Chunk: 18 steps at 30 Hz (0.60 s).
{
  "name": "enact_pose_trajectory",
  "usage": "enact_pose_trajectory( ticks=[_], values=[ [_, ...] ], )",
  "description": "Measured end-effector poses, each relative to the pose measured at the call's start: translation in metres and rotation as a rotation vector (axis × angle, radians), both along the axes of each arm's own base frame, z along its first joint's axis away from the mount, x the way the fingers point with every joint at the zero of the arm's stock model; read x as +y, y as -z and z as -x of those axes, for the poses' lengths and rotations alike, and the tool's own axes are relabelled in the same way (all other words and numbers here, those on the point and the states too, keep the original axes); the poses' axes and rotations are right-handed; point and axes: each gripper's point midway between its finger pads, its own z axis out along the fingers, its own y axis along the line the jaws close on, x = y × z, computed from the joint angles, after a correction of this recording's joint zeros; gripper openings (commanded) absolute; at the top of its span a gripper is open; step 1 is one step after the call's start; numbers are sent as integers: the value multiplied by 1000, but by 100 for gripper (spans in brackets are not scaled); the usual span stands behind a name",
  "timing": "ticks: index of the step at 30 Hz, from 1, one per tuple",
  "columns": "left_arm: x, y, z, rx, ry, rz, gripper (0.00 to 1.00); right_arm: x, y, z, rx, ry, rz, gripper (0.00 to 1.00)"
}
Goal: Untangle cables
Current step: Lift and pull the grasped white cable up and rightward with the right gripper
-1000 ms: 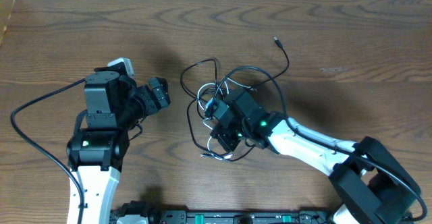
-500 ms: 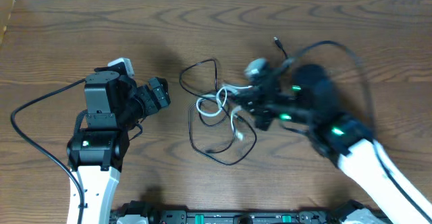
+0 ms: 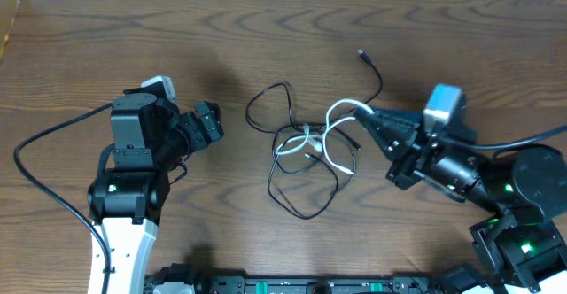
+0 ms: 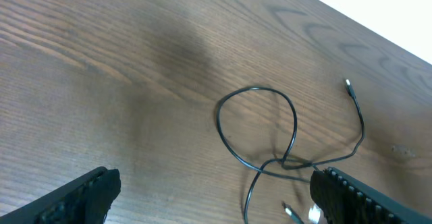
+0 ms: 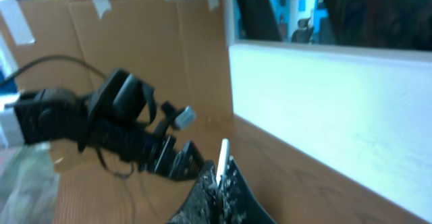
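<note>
Overhead, my left gripper (image 3: pixel 211 121) sits at the left of the table (image 3: pixel 443 28), pointing toward the middle, with bare wood between it and the cables (image 3: pixel 306 157). It is released: in the left wrist view its two fingers (image 4: pixel 81 193) stand far apart at the bottom corners with nothing between them.

Just ahead of it lies a black loop (image 4: pixel 256 126), flat on the wood and crossing itself at its near side. From that crossing a black strand runs right and curves up to a small plug (image 4: pixel 347 84), which lies apart from the rest.

At the table's middle the cables are a loose tangle. Black strands loop out below and to the left, and the white cable (image 3: pixel 345 104) winds through them. From the tangle it arcs up and to the right into my right gripper (image 3: pixel 368 112).

That gripper is clenched on the white cable. In the right wrist view the jaws are pressed together and a short white end (image 5: pixel 222 158) sticks out past the tips. This view looks level across the table, and my left arm (image 5: pixel 101 126) shows blurred on the far side.
</note>
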Motion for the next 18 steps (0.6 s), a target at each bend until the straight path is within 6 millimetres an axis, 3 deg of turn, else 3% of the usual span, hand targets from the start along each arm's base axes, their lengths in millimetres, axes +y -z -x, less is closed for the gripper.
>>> enact_pose_trajectory(
  ticks=[5, 13, 18],
  values=[
    [0, 0, 0, 0, 0, 0, 96, -9, -28, -3, -51, 24, -100, 1],
    [0, 0, 0, -1, 0, 0, 96, -39, -88, 6, -191, 76, -314, 1],
    [0, 0, 0, 0, 0, 0, 96, -58, -115, 14, -252, 104, -430, 1]
  ],
)
